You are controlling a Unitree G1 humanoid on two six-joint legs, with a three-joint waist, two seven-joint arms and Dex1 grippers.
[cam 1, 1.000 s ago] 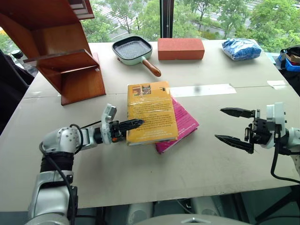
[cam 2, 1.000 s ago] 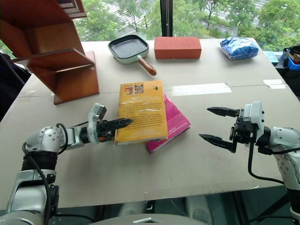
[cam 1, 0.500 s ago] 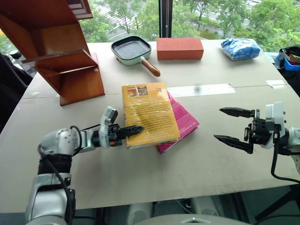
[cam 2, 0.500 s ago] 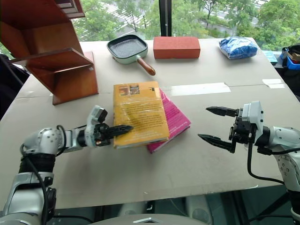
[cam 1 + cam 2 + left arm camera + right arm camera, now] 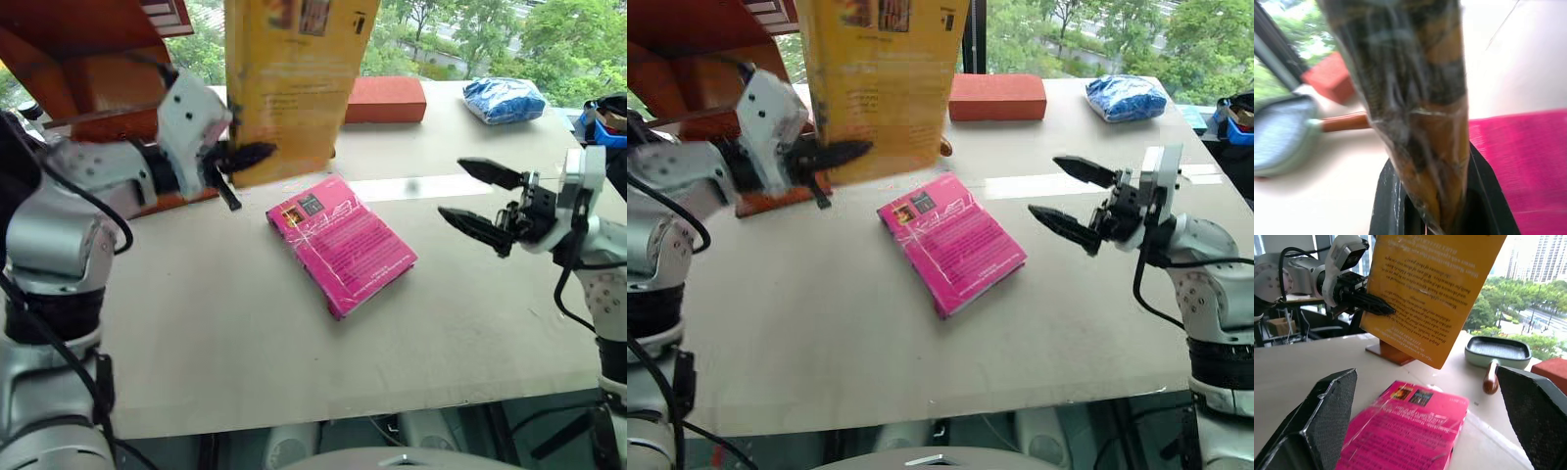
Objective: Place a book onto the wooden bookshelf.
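The left gripper (image 5: 245,157) pinches the book (image 5: 291,83) upright above the table; yellow-orange, glossy-wrapped; the right gripper (image 5: 472,196) gapes wide, empty.

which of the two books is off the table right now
The yellow-orange book, held upright in the shut left gripper. The magenta-pink book lies flat on the table.

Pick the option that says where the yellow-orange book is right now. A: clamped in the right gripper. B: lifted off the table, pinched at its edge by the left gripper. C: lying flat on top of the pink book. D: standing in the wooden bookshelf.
B: the left gripper is shut on the left edge of the book, holding it upright above the table; the pink book lies uncovered.
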